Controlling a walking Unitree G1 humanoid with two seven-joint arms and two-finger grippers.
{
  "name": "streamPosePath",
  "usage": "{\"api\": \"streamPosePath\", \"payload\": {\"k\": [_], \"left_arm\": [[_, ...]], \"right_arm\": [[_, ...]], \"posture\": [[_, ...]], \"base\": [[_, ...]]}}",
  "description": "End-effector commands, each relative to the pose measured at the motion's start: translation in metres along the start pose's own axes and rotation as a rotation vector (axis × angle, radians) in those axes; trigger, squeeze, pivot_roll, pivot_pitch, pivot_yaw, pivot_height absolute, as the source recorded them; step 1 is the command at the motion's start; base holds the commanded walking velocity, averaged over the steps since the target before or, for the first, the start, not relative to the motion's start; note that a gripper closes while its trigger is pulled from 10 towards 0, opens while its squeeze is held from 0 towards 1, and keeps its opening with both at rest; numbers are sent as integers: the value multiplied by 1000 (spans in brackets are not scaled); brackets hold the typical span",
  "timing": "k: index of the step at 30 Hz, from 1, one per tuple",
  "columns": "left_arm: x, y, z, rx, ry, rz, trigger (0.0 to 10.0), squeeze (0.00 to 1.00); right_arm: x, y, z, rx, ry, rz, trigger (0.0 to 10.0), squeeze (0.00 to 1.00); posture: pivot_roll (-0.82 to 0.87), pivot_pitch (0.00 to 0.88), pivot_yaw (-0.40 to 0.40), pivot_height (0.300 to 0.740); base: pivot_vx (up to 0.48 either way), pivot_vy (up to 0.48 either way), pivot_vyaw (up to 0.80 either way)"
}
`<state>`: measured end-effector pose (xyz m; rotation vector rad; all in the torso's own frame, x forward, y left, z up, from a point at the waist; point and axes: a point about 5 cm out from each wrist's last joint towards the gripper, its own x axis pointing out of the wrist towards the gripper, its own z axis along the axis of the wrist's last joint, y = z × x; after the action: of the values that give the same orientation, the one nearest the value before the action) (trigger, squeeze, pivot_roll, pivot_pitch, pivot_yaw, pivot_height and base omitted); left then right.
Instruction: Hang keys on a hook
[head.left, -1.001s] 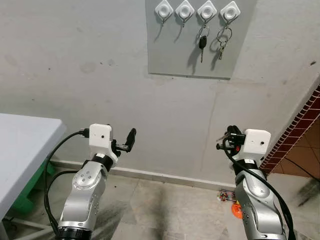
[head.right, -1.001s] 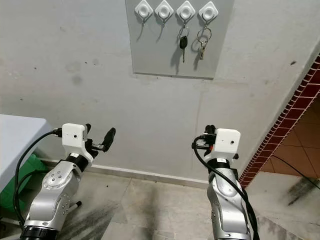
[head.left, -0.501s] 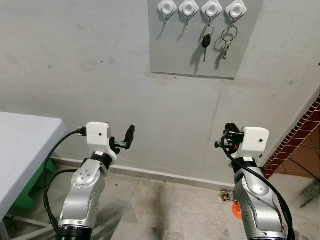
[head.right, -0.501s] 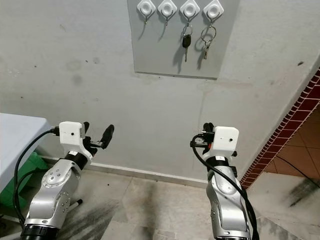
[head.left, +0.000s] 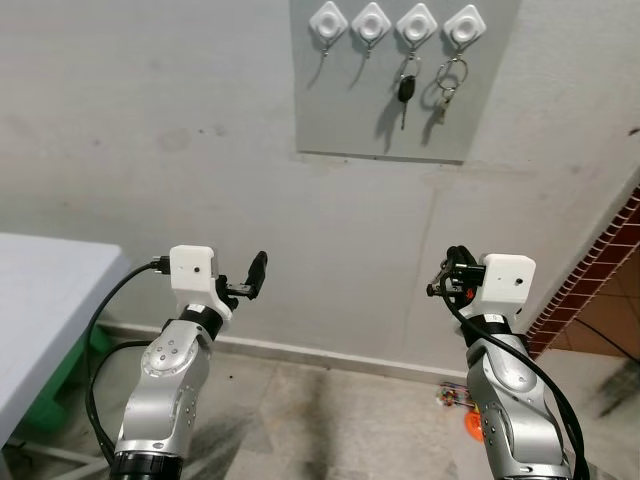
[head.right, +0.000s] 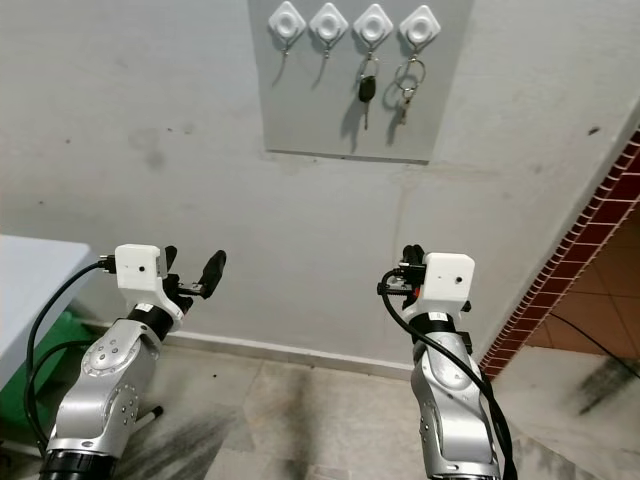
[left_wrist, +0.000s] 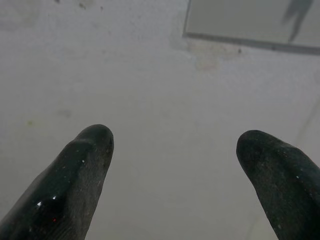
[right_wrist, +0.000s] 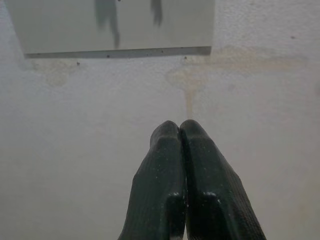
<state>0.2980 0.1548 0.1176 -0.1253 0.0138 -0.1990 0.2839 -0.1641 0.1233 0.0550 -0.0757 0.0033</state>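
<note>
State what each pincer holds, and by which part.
Nothing is held. The left pincer is open and empty; the right pincer's fingers are pressed together with nothing between them.

A grey panel (head.left: 400, 90) was fixed flat to the pale wall (head.left: 150, 150), with four white hooks (head.left: 397, 24) in a row along its top. A black-headed key (head.left: 405, 90) hung from the third hook from the left, and a ring of keys (head.left: 445, 85) hung from the fourth; the other two hooks were bare. Below, the stained tiled floor (head.left: 300, 410) met the wall at a pale skirting. Small orange and mixed-colour bits (head.left: 462, 405) lay on it near the wall. A white table (head.left: 40, 300) stood at the left edge.
</note>
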Motion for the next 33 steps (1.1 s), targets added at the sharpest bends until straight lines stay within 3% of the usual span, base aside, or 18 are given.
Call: {"api": "streamPosePath", "payload": {"k": [1,17,27,33], "left_arm": [[1,-1,4,0,-10,-3,10000,0],[0,-1,4,-8,-6,0,10000,0],[-1,-4,3,18,-7,0,10000,0],[1,-5,6,22,-14,-8,10000,0]], "right_arm": [[2,2,7,2,-23,9,10000,0],[2,4,6,4,-19,19,10000,0],[1,6,6,4,-12,38,10000,0],[1,14,8,19,-11,112,10000,0]], "posture": [[-20,69,13,740],[-17,74,10,740],[-20,70,8,740],[-19,63,5,740]], "base": [[330,0,0],[301,0,0],[0,0,0],[0,0,0]]}}
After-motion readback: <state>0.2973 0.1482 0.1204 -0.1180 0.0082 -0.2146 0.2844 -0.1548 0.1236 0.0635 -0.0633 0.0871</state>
